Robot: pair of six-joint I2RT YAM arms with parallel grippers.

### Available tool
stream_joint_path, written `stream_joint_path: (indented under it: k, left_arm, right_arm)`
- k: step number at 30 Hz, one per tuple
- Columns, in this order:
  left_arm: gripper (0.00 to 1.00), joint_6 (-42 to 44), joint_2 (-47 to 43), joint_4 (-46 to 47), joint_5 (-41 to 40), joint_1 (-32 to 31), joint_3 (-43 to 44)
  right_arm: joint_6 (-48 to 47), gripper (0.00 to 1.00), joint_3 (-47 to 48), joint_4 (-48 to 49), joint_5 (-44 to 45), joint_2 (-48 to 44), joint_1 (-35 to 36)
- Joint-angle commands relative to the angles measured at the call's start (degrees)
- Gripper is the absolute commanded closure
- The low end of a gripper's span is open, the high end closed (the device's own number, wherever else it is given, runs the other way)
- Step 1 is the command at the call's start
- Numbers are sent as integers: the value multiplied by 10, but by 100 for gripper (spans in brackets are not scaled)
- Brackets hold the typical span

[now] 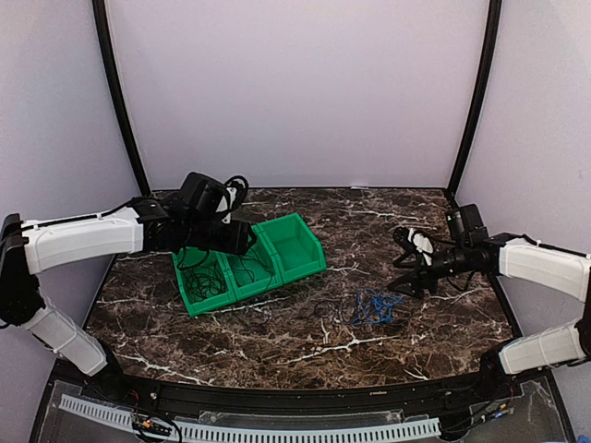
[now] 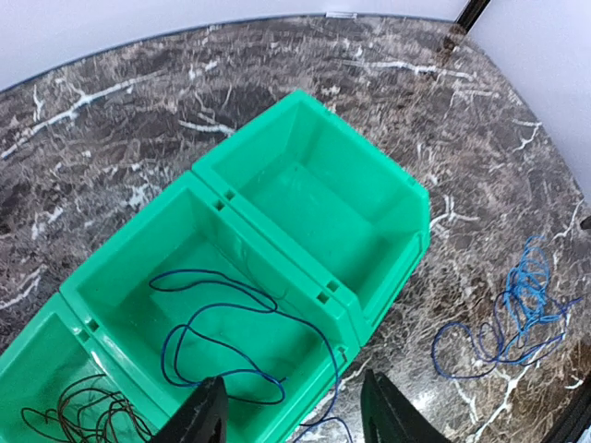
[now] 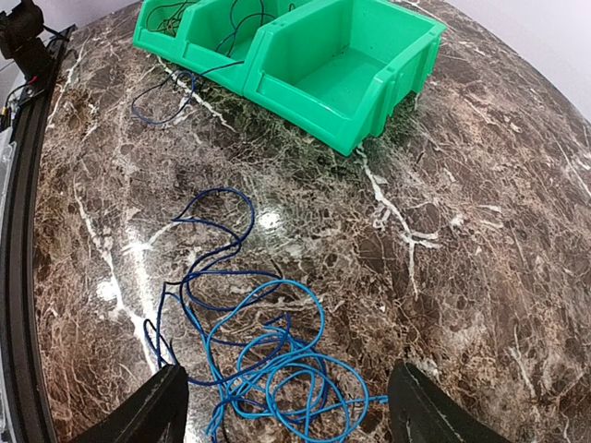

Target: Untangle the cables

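A three-compartment green bin (image 1: 305, 242) sits left of centre. Thin black cables (image 2: 83, 411) lie coiled in its left compartment. A dark blue cable (image 2: 222, 332) loops in the middle compartment and trails over the front rim onto the table. My left gripper (image 2: 294, 420) hovers open above that rim with nothing between its fingers. On the table to the right lies a tangle of bright blue cable (image 3: 286, 360) mixed with a dark blue one (image 3: 212, 249). My right gripper (image 3: 295, 415) stands open just over this tangle, a finger on each side.
The bin's right compartment (image 2: 323, 203) holds nothing. A black rail (image 3: 18, 231) runs along the table's near edge. The dark marble table (image 1: 277, 341) ends at pale walls behind and to both sides.
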Motion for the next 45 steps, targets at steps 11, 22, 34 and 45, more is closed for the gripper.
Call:
stream_joint_path:
  k: [11, 22, 34, 45]
  left_arm:
    - [31, -62, -20, -61, -24, -184, -62]
    - [38, 50, 76, -213, -80, -210, -23]
    - [38, 178, 149, -230, -91, -209, 7]
    - [100, 261, 177, -233, -127, -209, 36]
  right_arm:
    - [-14, 24, 16, -6, 12, -18, 27]
    - [-15, 24, 16, -7, 17, -19, 30]
    - [-16, 24, 14, -8, 24, -16, 30]
    - [-18, 24, 17, -11, 27, -7, 31]
